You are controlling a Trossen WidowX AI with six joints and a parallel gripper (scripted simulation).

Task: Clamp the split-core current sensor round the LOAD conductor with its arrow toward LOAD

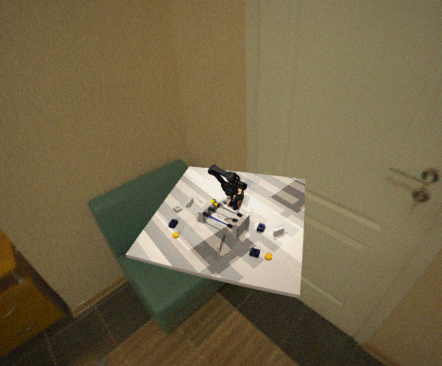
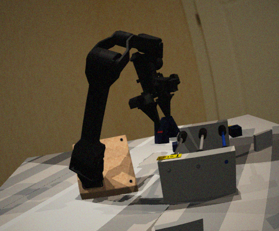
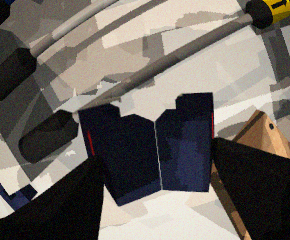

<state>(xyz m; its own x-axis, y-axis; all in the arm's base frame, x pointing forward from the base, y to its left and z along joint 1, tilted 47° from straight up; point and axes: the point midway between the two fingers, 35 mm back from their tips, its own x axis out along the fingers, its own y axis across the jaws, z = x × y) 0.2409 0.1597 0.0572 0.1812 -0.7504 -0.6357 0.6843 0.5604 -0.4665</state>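
My gripper [image 1: 235,199] [image 2: 163,120] [image 3: 157,155] is shut on the dark blue current sensor, its fingers on the outer sides. The sensor [image 2: 161,135] [image 3: 185,155] hangs above the table with its halves spread and its mouth away from the fingers. Red marks show on its sides; no arrow direction is readable. The LOAD conductor [image 2: 178,146] [image 3: 180,60] is the grey one nearest the arm's base, with the yellow LOAD marker [image 1: 214,202] [image 2: 169,157] [image 3: 280,10] at one end. The sensor is beside this conductor, near its unmarked end, not around it.
Grey end walls [image 1: 241,228] [image 2: 196,184] carry the conductors, including a middle grey one [image 2: 201,143] and a blue one [image 1: 218,220] [image 2: 223,139]. Several dark blue blocks [image 1: 254,252], yellow discs [image 1: 268,256] and upright plates [image 1: 278,232] stand around. The arm's wooden base [image 2: 117,159] is close by.
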